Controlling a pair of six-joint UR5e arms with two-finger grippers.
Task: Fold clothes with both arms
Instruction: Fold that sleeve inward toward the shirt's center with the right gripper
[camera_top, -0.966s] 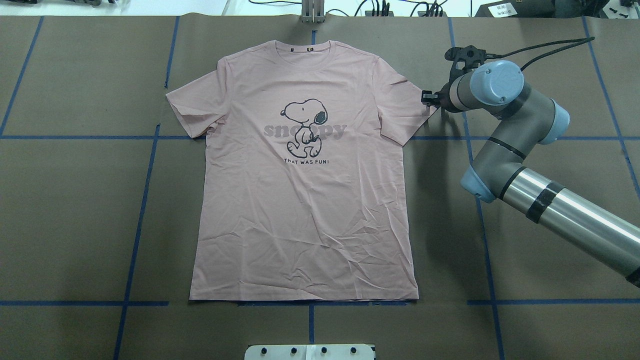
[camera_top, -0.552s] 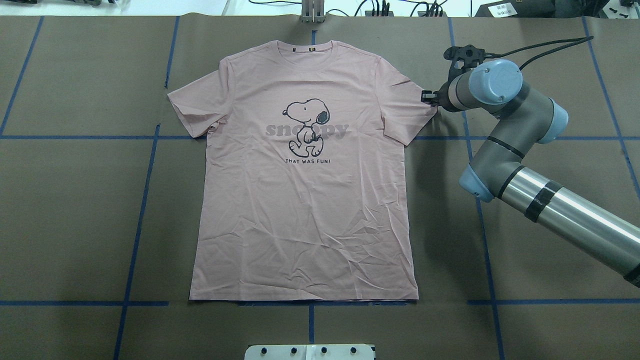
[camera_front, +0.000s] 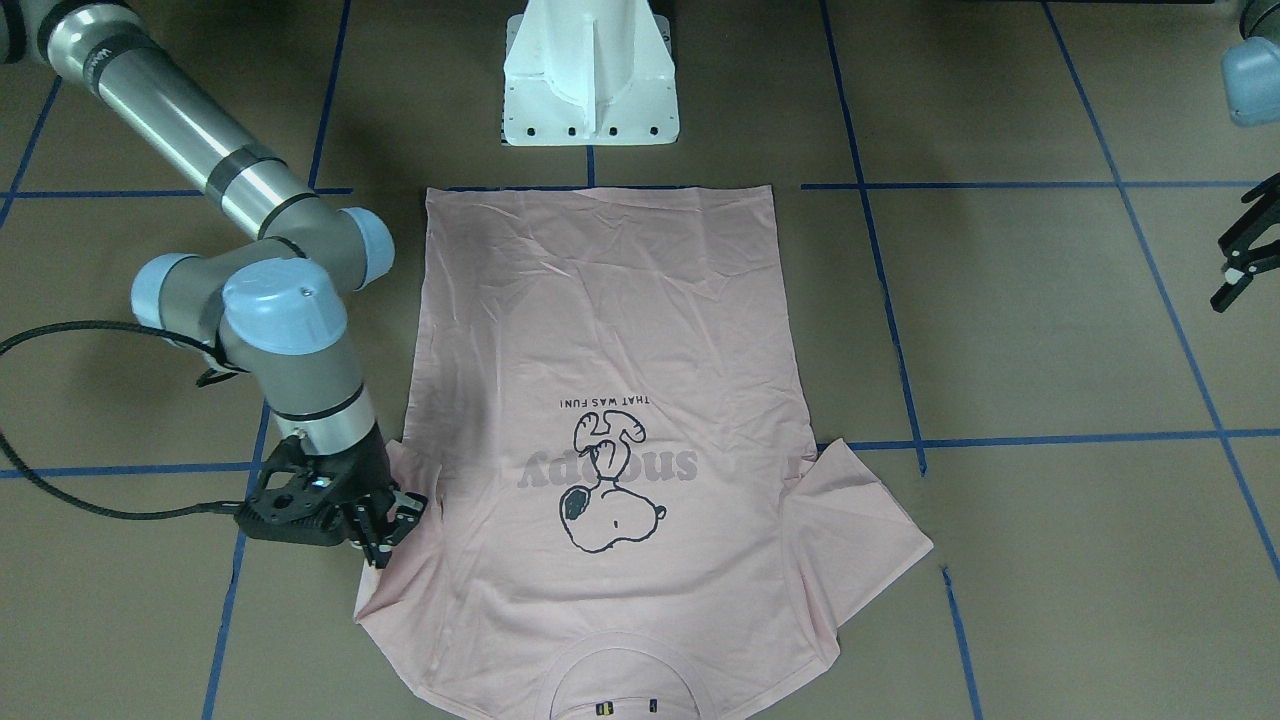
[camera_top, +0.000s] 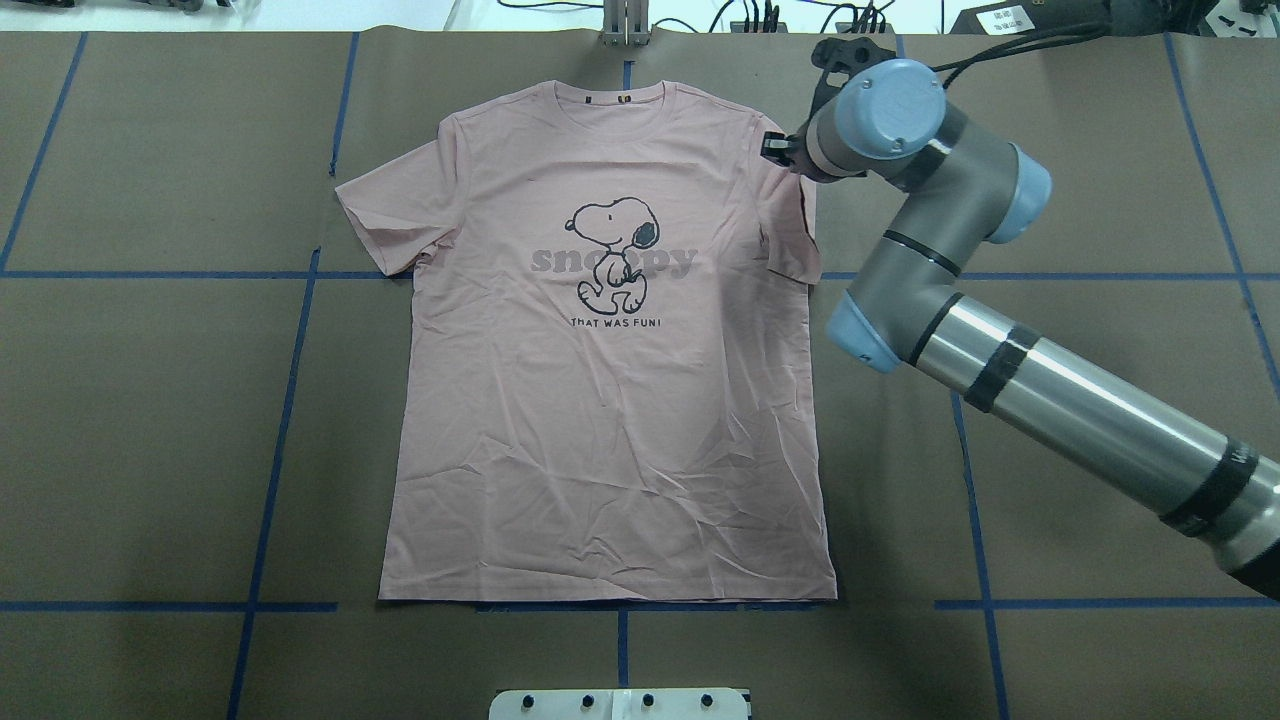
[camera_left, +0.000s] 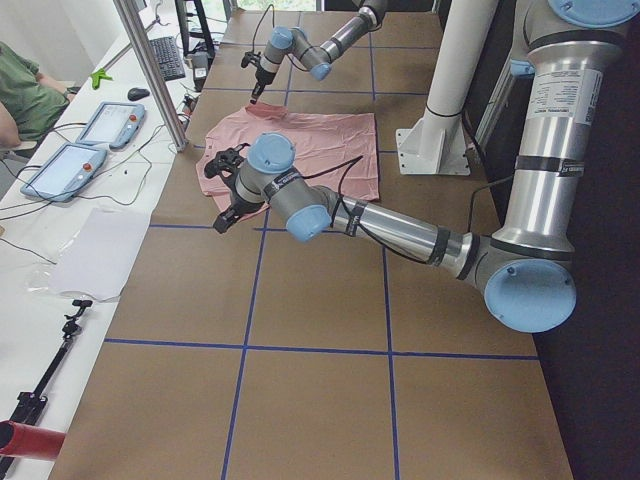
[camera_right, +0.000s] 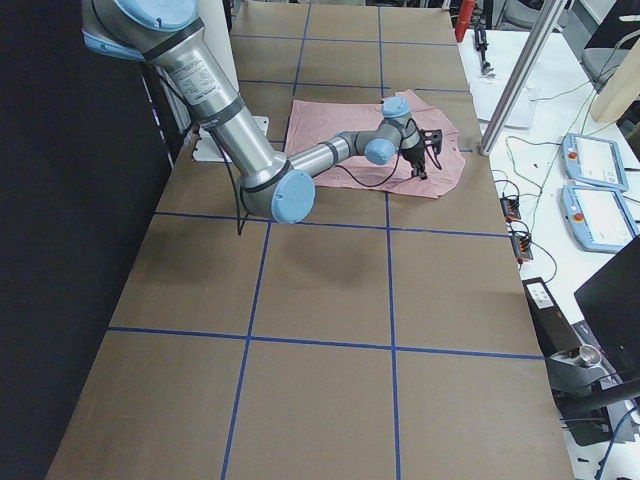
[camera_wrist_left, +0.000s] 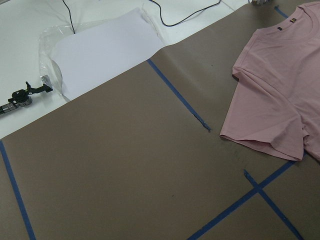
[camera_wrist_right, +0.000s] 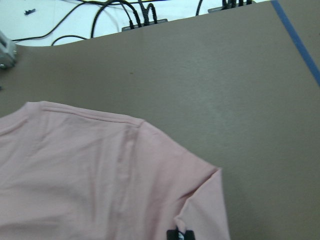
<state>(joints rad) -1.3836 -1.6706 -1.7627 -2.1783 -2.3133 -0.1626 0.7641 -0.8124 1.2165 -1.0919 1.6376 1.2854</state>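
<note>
Carry the sleeve (camera_top: 792, 230) pinched in the closed-down right gripper (camera_front: 390, 527) low and inward over the pink T-shirt (camera_top: 610, 420) lying flat beneath and beside it, laying the fold smooth before releasing.

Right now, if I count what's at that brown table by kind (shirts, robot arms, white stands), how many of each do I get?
Shirts: 1, the pink T-shirt
Robot arms: 2, the right arm and the left arm
White stands: 1, the white stand
Total: 4
</note>
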